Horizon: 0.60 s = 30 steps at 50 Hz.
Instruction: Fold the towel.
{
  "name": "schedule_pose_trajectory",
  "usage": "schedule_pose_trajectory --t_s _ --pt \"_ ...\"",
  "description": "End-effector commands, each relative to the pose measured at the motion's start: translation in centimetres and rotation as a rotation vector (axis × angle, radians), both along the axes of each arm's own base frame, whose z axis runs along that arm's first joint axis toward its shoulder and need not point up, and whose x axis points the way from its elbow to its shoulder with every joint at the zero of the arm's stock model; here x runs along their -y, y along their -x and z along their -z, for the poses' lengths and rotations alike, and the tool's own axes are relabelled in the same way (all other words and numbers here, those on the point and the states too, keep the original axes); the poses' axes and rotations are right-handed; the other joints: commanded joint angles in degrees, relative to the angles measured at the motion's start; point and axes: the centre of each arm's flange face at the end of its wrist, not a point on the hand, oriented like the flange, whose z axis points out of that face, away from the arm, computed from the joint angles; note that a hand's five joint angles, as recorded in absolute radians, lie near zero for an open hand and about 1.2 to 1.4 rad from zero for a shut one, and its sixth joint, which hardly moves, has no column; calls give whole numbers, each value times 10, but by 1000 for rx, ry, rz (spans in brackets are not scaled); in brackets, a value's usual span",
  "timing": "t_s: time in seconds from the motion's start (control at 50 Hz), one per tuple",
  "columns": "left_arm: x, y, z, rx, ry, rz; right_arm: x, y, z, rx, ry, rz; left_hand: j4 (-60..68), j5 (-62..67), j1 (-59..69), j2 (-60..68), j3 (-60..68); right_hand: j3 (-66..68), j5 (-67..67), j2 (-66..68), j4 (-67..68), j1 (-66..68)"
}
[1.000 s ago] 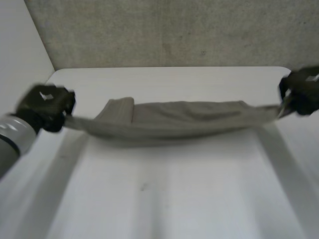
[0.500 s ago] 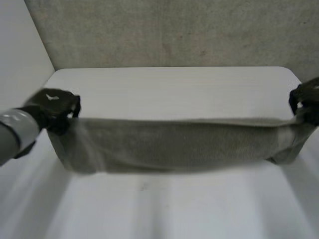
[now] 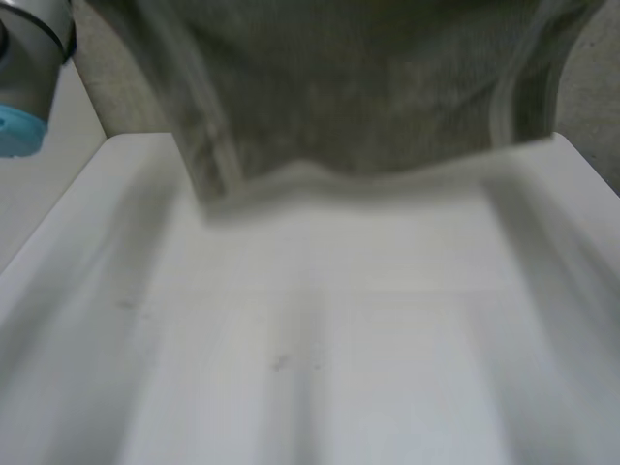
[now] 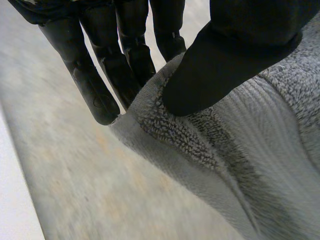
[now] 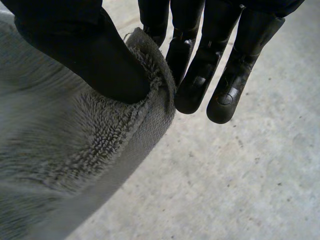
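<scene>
The grey towel (image 3: 358, 87) hangs spread in the air above the far part of the white table (image 3: 320, 320), its lower edge just over the table's back. In the left wrist view my left hand (image 4: 125, 55) pinches a corner of the towel (image 4: 240, 150) between its thumb and fingers. My right hand (image 5: 200, 50) pinches the other corner of the towel (image 5: 65, 150) the same way in the right wrist view. The left arm (image 3: 29, 58) shows raised at the head view's top left corner.
A grey wall (image 3: 126, 87) stands behind the table, and a pale wall (image 3: 29, 203) runs along its left side. The table's right back corner (image 3: 567, 150) is rounded.
Both hands have risen out of the head view, lifting the towel from a low stretched band near the table to a sheet hanging high in front of the camera.
</scene>
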Motion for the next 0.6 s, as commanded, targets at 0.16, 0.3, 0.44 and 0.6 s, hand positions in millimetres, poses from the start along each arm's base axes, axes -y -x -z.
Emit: schedule_pose_trajectory --t_s 0.16,0.3,0.44,0.6 --pt "-8 -5 133 61 -410 94 -11 -7 136 -177 -644 -56 103 109 131 102 103 103 108 104 103 3" --pt "-35 -12 236 269 -607 109 -25 -7 216 -331 -907 -54 103 109 131 102 103 103 108 104 103 3" --pt "-62 -27 276 438 -686 82 -38 -1 239 -364 -995 -53 103 109 131 102 103 103 108 104 103 3" --pt "-118 -48 264 565 -753 65 -82 17 218 -462 -1086 -37 103 109 131 102 103 103 108 104 103 3"
